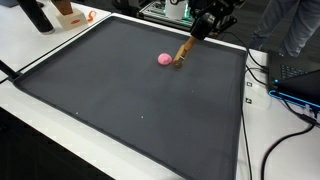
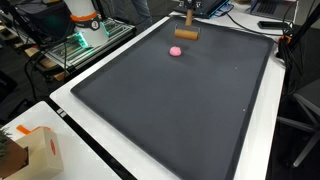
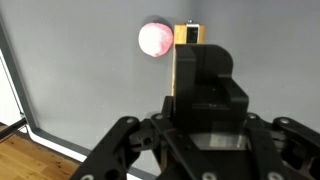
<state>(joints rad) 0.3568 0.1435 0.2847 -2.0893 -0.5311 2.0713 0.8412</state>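
Claw (image 1: 201,31) gripped a roller (image 1: 184,51), whose low end hung above the mat (image 1: 120,105) near the ball (image 1: 165,59). It hovered clear of the ball; any push needed the tip low, behind the ball.

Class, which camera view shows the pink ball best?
Wrist view: the pink ball looks largest there, beside the wooden roller. Both exterior views show it only as a small spot on the dark mat.

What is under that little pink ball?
The pink ball rests on the dark mat, beside the wooden roller in the gripper. Whatever lies beneath the mat is covered.
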